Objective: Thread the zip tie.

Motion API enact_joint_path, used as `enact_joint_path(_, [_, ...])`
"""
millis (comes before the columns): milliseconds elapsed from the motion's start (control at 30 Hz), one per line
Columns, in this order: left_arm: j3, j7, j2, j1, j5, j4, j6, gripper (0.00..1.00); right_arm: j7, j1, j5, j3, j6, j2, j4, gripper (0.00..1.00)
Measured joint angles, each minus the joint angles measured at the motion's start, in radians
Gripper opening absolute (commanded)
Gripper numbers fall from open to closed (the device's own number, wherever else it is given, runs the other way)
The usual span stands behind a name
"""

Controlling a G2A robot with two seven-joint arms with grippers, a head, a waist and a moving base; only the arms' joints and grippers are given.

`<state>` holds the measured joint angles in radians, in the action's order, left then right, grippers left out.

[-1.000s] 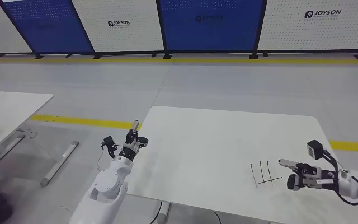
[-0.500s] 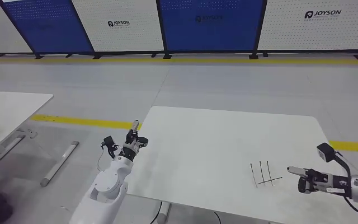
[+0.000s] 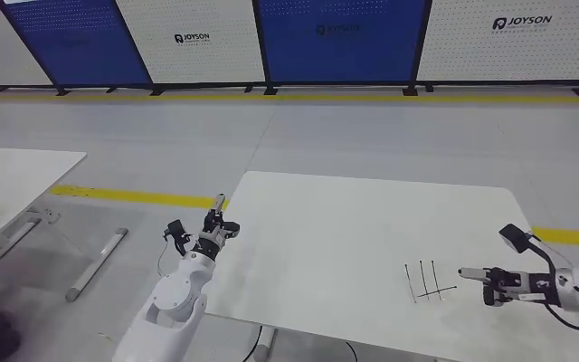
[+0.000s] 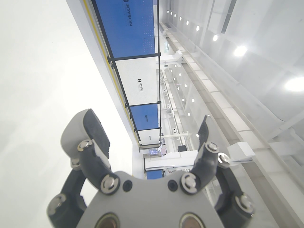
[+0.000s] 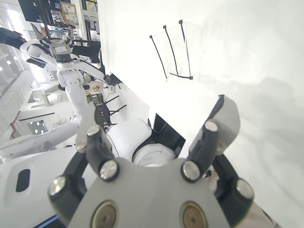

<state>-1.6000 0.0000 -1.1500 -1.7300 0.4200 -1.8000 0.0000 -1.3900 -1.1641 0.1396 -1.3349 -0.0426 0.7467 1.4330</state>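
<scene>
Zip ties (image 3: 423, 281), black, four counted: three lie side by side and a fourth lies across their tail ends, touching or overlapping them. All lie loose on the white table (image 3: 362, 226), toward its right front corner. Right gripper (image 3: 464, 271): just beside the ties on their outer side, jaws spread wide, nothing held. Left gripper (image 3: 218, 206): at the table's left edge, well apart from the ties, pointing away from the robot, jaws likewise wide and empty. Status, judged: threading not begun; no tie picked. Risks, judged: the ties are thin and lie flat on a hard top, so jaws closing from above may slide over one or flick it aside. The crossing tie may lift with the chosen one or drag its neighbours out of line. A grip taken mid-strap would leave head and tail drooping, making the tail hard to aim at the small head slot. The left gripper has far to travel before it can help. Containers: none to enter; the ties rest on the tabletop itself, in no tray or box.
</scene>
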Motion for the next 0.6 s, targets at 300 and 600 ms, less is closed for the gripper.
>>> enact_joint_path(300, [0.000, 0.000, 0.000, 0.000, 0.000, 0.000, 0.000, 1.00, 0.000, 0.051, -0.034, 0.070, 0.136, 0.004, -0.019, 1.00])
enact_joint_path(600, [0.000, 0.000, 0.000, 0.000, 0.000, 0.000, 0.000, 1.00, 0.000, 0.233, -0.092, 0.302, 0.322, 0.029, -0.199, 1.00])
